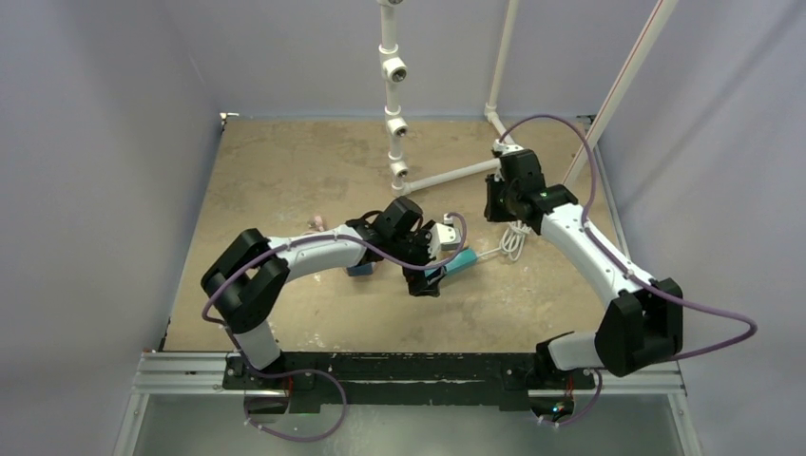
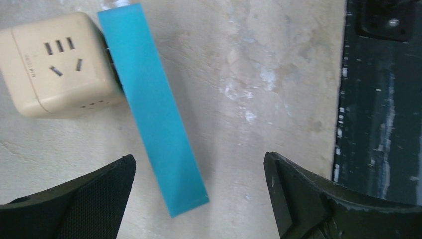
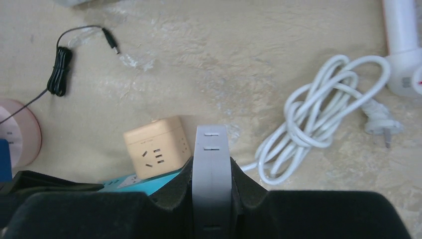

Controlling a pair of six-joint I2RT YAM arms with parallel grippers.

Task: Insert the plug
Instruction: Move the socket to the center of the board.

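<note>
- Plug (image 3: 376, 119): lies flat on the desk (image 3: 224, 59), at the right, at the end of a coiled white cable (image 3: 318, 134). Nothing holds it.
- Socket cube (image 3: 157, 152): a beige block to the left of the coil, slotted faces up and to the side. A blue bar (image 2: 154, 114) rests against one of its sides.
- Left pincer (image 2: 199, 164): wide open and empty, above the near end of the blue bar, just beside the cube.
- Right pincer (image 3: 212, 164): appears clamped on a grey slotted strip (image 3: 211, 144); what that strip is cannot be told. It hangs above the desk between cube and coil.
- Handling, plug: probably light and rigid, with a small moulded body. Grasp it across the body, behind the pins. Avoid the pins, which may bend, and the cord, which gives no control of aim.
- Handling, cable: looks springy and looped on itself. Expect it to drag and twist the plug when lifted, so a firm grip is needed.
- Handling, cube: likely light, with smooth sides, and it may slide under insertion force. Brace it with the other pincer across two opposite sides.
</note>
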